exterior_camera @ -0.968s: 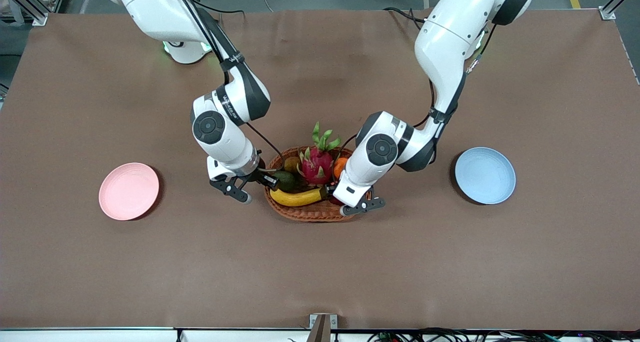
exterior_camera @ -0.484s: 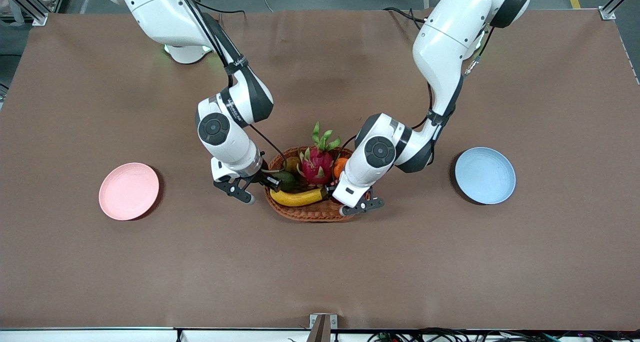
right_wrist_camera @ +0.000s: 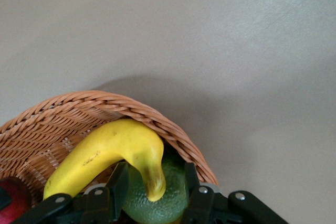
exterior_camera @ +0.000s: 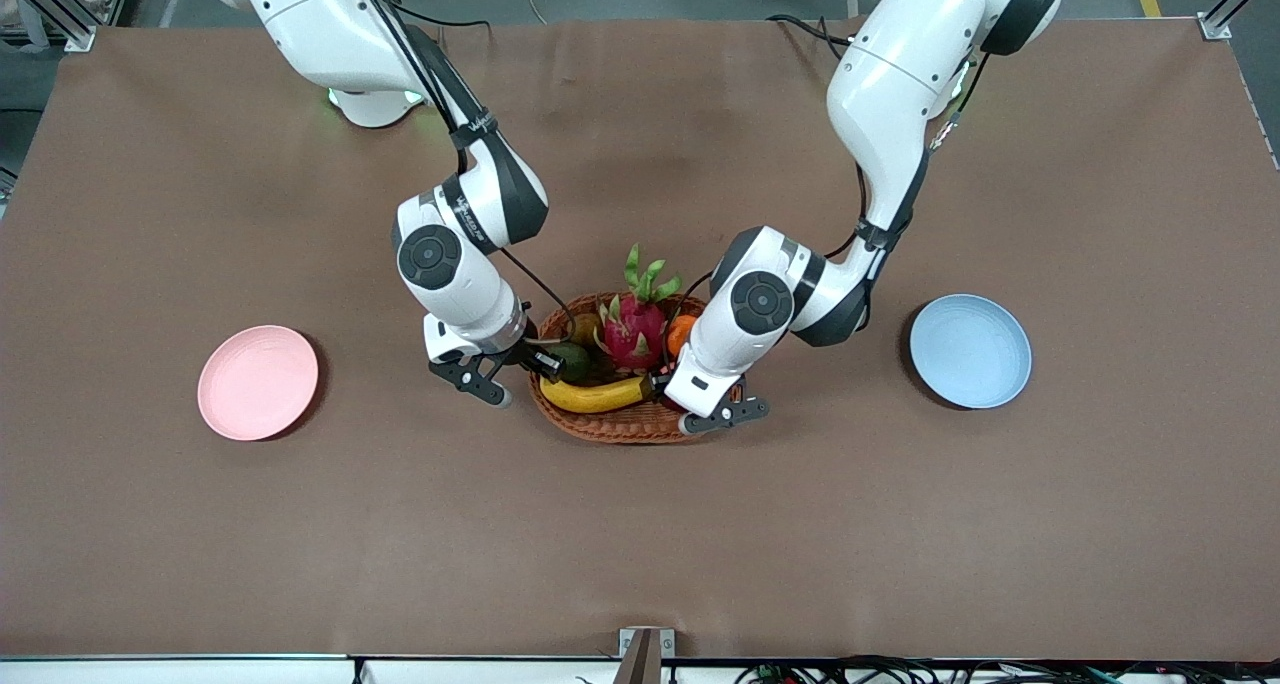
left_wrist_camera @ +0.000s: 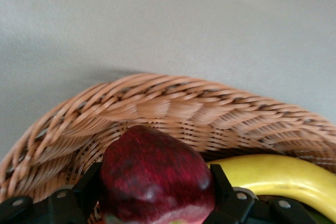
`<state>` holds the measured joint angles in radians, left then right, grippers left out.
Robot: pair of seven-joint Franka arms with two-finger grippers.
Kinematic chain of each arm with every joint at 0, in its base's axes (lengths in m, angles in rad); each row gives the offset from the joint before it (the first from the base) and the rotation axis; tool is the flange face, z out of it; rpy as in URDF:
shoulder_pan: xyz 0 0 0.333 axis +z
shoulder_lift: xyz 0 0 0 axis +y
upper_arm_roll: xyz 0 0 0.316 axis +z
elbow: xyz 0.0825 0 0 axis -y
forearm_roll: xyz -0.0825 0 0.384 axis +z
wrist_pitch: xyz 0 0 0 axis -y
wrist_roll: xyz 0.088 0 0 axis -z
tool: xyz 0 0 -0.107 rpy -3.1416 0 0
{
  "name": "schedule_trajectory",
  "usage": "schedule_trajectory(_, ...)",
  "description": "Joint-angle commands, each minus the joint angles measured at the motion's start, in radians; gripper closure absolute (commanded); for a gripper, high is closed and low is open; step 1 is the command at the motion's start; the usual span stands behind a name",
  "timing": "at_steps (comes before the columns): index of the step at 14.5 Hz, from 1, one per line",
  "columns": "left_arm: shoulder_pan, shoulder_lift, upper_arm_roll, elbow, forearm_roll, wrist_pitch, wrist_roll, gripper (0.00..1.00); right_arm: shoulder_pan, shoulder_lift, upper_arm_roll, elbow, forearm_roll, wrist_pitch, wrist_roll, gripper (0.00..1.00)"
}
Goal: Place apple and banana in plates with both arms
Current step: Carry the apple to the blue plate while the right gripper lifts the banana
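Observation:
The banana (exterior_camera: 595, 394) lies in the wicker basket (exterior_camera: 620, 429), on the side nearer the front camera. My right gripper (exterior_camera: 540, 362) is at the basket's end toward the right arm. In the right wrist view it (right_wrist_camera: 155, 182) is open, its jaws standing either side of the banana's (right_wrist_camera: 105, 153) dark tip and the avocado (right_wrist_camera: 157, 205) under it. My left gripper (exterior_camera: 663, 382) is at the basket's other end, shut on the dark red apple (left_wrist_camera: 155, 179). The apple is hidden under it in the front view. The pink plate (exterior_camera: 258, 382) and blue plate (exterior_camera: 970, 351) are bare.
The basket also holds a pink dragon fruit (exterior_camera: 632, 329), an orange (exterior_camera: 680, 332) and the avocado (exterior_camera: 572, 361). The pink plate lies toward the right arm's end of the table, the blue plate toward the left arm's end. Brown cloth covers the table.
My right arm has barely moved; its gripper was already at the banana's tip. My left arm has barely moved.

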<state>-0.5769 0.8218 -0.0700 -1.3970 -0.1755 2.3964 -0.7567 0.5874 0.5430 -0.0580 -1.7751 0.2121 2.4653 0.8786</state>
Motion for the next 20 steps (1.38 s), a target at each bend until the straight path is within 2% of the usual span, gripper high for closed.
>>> schedule_trajectory(1,0.003,-0.096,0.009,-0.007,-0.007,-0.123,0.004,0.38,0.019,-0.006,-0.009,-0.012,-0.014,0.012,0.023,0.55)
schedule_trajectory(4,0.055,-0.196,0.01,-0.008,-0.003,-0.282,0.023,0.38,0.019,-0.006,-0.009,-0.012,-0.016,0.012,0.023,0.63)
schedule_trajectory(5,0.077,-0.223,0.012,-0.01,-0.002,-0.325,0.045,0.38,0.019,-0.006,-0.009,-0.012,-0.014,0.012,0.023,0.69)
schedule_trajectory(6,0.097,-0.249,0.013,-0.011,-0.001,-0.364,0.066,0.38,0.019,-0.006,-0.009,-0.012,-0.014,0.012,0.023,0.75)
schedule_trajectory(8,0.158,-0.295,0.016,-0.017,0.007,-0.449,0.13,0.4,0.019,-0.006,-0.009,-0.012,-0.014,0.012,0.023,0.95)
schedule_trajectory(9,0.205,-0.314,0.016,-0.02,0.02,-0.506,0.202,0.42,0.019,-0.006,-0.009,-0.012,-0.016,0.012,0.023,0.99)
schedule_trajectory(12,0.356,-0.375,0.015,-0.088,0.082,-0.557,0.458,0.42,0.014,-0.006,-0.009,-0.012,-0.014,0.008,0.022,1.0)
schedule_trajectory(14,0.416,-0.414,0.015,-0.164,0.112,-0.554,0.514,0.42,0.006,-0.011,-0.009,-0.01,-0.014,-0.003,0.019,1.0)
schedule_trajectory(18,0.489,-0.45,0.012,-0.302,0.185,-0.481,0.539,0.45,0.003,-0.052,-0.011,0.002,-0.014,-0.097,0.02,1.0)
schedule_trajectory(20,0.511,-0.477,0.013,-0.414,0.188,-0.374,0.592,0.44,-0.012,-0.08,-0.011,0.003,-0.014,-0.124,0.014,1.0)
